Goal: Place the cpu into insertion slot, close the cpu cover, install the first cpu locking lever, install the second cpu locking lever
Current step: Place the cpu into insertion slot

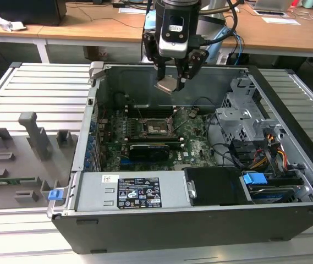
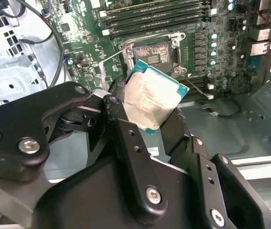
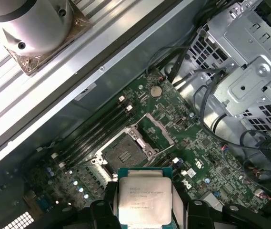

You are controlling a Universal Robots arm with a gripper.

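Note:
My gripper (image 1: 171, 85) hangs above the open computer case, shut on the cpu (image 1: 166, 84), a flat silver-grey square chip held by two opposite edges. In both wrist views the cpu (image 2: 152, 98) (image 3: 145, 200) sits between the black fingers (image 2: 118, 109), well above the green board. The insertion slot (image 1: 157, 128) (image 2: 154, 52) (image 3: 122, 153) lies bare below, its gold-brown contact field showing. The cpu cover (image 3: 166, 136) stands swung up beside the slot.
Memory slots (image 3: 97, 129) run along one side of the slot and a long black card (image 1: 153, 148) lies on the other. A silver power supply (image 1: 134, 192) fills the case's near side, a drive cage (image 1: 244, 110) with cables the exterior view's right. Grey fixtures (image 1: 29, 137) sit outside.

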